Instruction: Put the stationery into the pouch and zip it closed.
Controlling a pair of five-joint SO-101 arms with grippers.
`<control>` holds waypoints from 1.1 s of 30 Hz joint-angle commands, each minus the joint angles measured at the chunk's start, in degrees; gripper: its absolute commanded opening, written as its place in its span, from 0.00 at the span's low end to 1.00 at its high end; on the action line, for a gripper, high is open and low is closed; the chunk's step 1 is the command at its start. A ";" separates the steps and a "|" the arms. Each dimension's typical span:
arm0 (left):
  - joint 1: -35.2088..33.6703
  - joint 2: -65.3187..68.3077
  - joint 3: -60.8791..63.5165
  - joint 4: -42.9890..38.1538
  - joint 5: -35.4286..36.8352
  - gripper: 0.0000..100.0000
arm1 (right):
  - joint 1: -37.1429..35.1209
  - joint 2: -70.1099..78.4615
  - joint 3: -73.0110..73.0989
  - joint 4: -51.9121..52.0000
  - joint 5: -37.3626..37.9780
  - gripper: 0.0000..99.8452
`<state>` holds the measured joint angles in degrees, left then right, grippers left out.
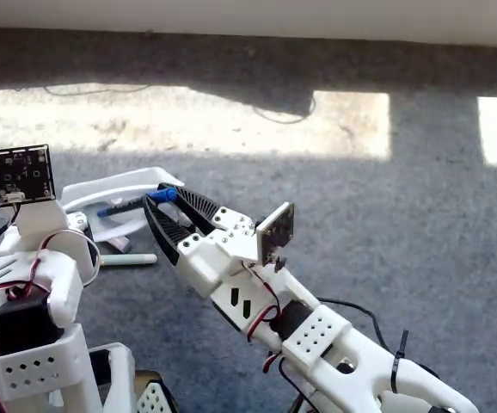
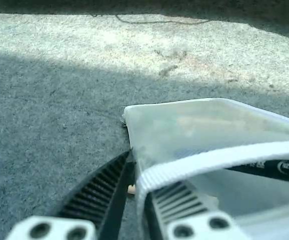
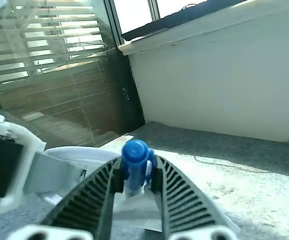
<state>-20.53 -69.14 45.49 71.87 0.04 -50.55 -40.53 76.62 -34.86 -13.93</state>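
Observation:
The translucent white pouch (image 1: 115,191) lies on the grey carpet at the left, its mouth held up. My left gripper (image 2: 134,172) is shut on the pouch's (image 2: 199,130) white zipper edge. A pen with a blue cap (image 1: 168,194) is pinched at its cap end by my right gripper (image 1: 157,199), just over the pouch's mouth. The pen's dark barrel (image 2: 279,167) reaches into the pouch. In the right wrist view the blue cap (image 3: 136,159) sits between the shut fingers, with the pouch rim (image 3: 92,156) just beyond. A pale marker (image 1: 129,259) lies on the carpet beside the pouch.
A thin cable (image 1: 274,116) runs across a sunlit patch of carpet at the back. The left arm's white body (image 1: 33,292) stands close beside the pouch. A small pale object (image 1: 119,244) lies by the pouch's near side. Open carpet stretches to the right.

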 commanded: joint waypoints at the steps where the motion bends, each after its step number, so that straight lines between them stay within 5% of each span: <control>1: 0.92 -0.04 -1.01 0.09 -0.35 0.01 | -1.80 0.66 -2.33 1.19 0.26 0.01; 6: 0.92 -0.04 -1.01 0.09 -0.35 0.01 | -4.00 0.75 -2.42 1.01 9.58 0.01; 9: 0.92 -0.04 -1.01 0.09 -0.35 0.01 | -4.62 0.75 -2.33 1.19 9.67 0.02; 14: 0.92 -0.04 -1.01 0.09 -0.35 0.01 | -4.62 0.75 -2.24 1.27 9.58 0.17; 27: 0.57 -0.04 -1.10 -0.35 -0.35 0.01 | -5.14 0.04 -0.40 1.01 9.85 0.17; 33: -6.29 -0.48 -1.27 -0.44 0.00 0.01 | -4.88 0.04 -0.40 1.27 9.85 0.17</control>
<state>-22.99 -69.14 45.49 71.87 0.13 -55.82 -40.18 76.53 -34.15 -4.79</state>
